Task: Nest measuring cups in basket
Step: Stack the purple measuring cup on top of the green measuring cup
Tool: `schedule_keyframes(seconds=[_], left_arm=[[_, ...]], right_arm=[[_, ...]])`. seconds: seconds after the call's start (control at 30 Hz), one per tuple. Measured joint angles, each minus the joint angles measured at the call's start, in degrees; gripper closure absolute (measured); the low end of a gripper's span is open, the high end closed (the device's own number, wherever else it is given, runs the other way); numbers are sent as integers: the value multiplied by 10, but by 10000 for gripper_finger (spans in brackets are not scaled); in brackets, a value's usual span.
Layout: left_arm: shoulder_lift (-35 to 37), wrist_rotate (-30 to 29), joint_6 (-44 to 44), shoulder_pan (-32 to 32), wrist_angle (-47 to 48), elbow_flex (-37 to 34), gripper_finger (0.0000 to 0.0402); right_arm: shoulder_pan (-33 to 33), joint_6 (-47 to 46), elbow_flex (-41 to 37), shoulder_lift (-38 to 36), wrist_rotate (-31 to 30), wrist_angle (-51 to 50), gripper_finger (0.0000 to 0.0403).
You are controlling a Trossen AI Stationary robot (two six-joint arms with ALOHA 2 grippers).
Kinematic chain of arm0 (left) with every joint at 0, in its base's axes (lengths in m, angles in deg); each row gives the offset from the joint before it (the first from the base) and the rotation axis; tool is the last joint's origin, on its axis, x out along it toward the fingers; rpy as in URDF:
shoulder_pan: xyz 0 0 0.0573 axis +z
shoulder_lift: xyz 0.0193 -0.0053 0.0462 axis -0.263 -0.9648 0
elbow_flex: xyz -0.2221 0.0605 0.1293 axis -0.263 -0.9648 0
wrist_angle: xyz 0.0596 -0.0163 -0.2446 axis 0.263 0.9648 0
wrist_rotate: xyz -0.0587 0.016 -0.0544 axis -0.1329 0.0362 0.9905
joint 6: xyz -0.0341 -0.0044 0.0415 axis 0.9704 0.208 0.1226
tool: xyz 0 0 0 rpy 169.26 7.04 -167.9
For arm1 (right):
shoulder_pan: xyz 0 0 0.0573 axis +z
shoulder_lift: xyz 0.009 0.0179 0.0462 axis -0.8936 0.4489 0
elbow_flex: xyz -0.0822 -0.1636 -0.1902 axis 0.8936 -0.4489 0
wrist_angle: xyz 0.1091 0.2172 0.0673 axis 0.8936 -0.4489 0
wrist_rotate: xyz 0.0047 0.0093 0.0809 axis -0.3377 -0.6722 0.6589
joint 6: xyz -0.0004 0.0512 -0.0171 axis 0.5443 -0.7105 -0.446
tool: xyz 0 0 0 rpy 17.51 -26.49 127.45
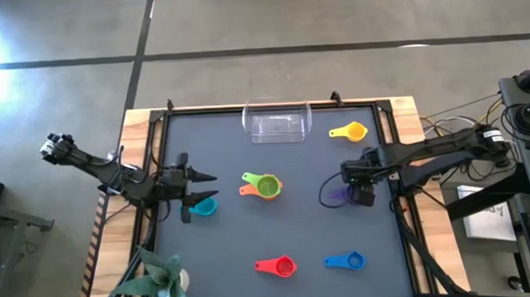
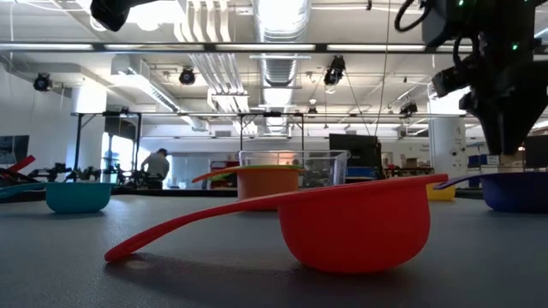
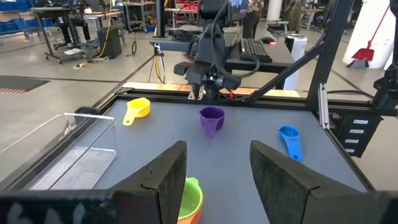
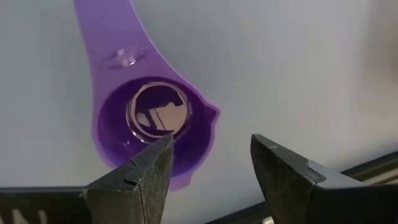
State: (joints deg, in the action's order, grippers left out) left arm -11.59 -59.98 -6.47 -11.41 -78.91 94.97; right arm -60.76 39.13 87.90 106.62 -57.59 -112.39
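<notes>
Basket (image 1: pixel 276 124) at table's (image 1: pixel 233 230) far edge, centre; holds no cups. Yellow cup (image 1: pixel 353 131) just right of basket. Green cup (image 1: pixel 267 185) nested in orange cup (image 1: pixel 252 190), near side of basket. Purple cup (image 4: pixel 155 124) right of green, on mat. Right gripper (image 4: pixel 208 171) directly over purple cup, fingers wide, not holding. Left gripper (image 1: pixel 204 189) left of green cup, beside teal cup (image 1: pixel 203 206), fingers spread, holding nothing. Red cup (image 1: pixel 280 267) and blue cup (image 1: pixel 349 262) at near edge.

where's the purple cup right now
In the high view the purple cup sits on the table's right half, directly under the right claw, below the yellow cup and above the blue cup.
</notes>
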Motion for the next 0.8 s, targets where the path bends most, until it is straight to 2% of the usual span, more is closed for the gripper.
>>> schedule_keyframes(seconds=[0.6,0.7,0.8], left_arm=[[-2,3,8,0,-2,0,242],[-2,6,8,0,-2,0,242],[-1,6,8,0,-2,0,242]], right_arm=[[-74,15,-16,133,19,48,200],[-80,27,-16,154,28,51,222],[-80,30,-15,168,29,60,271]])
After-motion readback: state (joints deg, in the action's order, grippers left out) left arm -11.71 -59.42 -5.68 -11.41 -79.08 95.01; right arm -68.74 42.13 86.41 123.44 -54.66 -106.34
